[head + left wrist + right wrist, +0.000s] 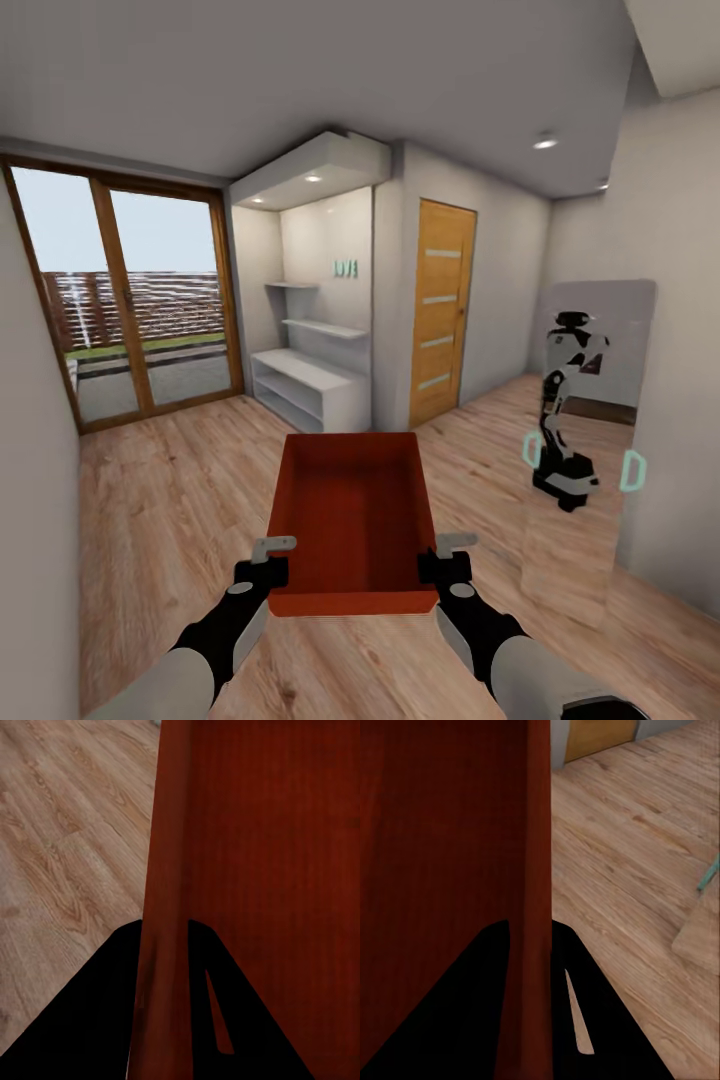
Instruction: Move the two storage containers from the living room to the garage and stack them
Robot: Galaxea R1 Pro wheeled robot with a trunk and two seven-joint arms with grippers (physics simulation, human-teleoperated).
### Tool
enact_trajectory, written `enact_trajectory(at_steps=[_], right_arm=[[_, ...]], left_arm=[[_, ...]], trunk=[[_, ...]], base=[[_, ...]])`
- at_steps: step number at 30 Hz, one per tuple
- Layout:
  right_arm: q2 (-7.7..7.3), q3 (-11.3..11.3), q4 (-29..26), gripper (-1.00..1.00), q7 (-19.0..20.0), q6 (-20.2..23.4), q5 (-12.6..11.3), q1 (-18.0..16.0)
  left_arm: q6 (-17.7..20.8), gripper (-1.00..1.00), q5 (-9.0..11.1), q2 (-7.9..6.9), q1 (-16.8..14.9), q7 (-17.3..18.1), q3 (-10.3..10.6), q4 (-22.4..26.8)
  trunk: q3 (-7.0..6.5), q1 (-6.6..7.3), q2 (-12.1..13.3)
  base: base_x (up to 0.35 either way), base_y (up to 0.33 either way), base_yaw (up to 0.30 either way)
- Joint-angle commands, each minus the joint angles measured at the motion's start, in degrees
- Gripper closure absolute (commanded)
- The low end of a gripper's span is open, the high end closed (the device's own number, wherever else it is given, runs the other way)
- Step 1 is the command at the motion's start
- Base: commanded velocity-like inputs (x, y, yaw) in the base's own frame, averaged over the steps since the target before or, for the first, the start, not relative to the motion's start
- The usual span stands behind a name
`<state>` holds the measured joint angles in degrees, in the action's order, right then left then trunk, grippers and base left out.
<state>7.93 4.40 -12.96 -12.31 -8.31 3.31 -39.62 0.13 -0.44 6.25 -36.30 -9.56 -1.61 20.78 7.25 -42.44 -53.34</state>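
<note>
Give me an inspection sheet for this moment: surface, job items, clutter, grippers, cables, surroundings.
Surface: light wood-plank floor, bare around the robot.
Job's things: one orange-red rectangular lidless storage bin held level off the floor between both arms, empty inside; no second bin seen.
Clutter: nothing seen.
Grippers: left gripper clamped on the bin's left wall, right gripper on its right wall; in each wrist view one finger sits on each side of the thin wall.
Cables: nothing seen.
Surroundings: wood-framed glass doors ahead left, white shelving alcove, orange slatted door, wall mirror on the right reflecting the robot.
</note>
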Motion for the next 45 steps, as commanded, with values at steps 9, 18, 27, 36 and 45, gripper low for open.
enact_trajectory(at_steps=[9, 18, 27, 36, 45], right_arm=[[-0.31, -1.0, -0.2, 1.00, -0.5, 0.0, 0.9, -0.1], [-0.28, -1.0, -0.2, 1.00, -0.5, -0.1, 0.9, -0.1], [-0.19, -1.0, -0.2, 1.00, -0.5, -0.1, 0.9, -0.1], [-0.11, -0.9, -0.2, 1.00, -0.6, 0.0, 0.8, -0.1], [-0.10, -1.0, -0.2, 1.00, -0.6, 0.0, 0.8, -0.1]], left_arm=[[0.0, 1.00, 0.0, -2.56, 0.0, -0.4, 0.0, -0.1], [0.0, 1.00, 0.0, -2.56, 0.0, -0.4, 0.0, -0.1], [0.0, 1.00, 0.0, -2.56, 0.0, -0.4, 0.0, -0.1], [0.0, 1.00, 0.0, -2.56, 0.0, -0.4, 0.0, -0.1], [0.0, 1.00, 0.1, -2.56, 0.0, -0.4, 0.0, -0.1]], trunk=[[0.09, -0.04, -0.1], [0.09, -0.04, -0.1], [0.09, -0.04, -0.1], [0.09, -0.04, -0.1], [0.09, -0.04, -0.1]], base=[[0.323, 0.000, 0.009], [0.323, 0.000, 0.000], [0.323, 0.000, 0.000], [0.323, 0.000, -0.118], [0.323, 0.021, -0.276]])
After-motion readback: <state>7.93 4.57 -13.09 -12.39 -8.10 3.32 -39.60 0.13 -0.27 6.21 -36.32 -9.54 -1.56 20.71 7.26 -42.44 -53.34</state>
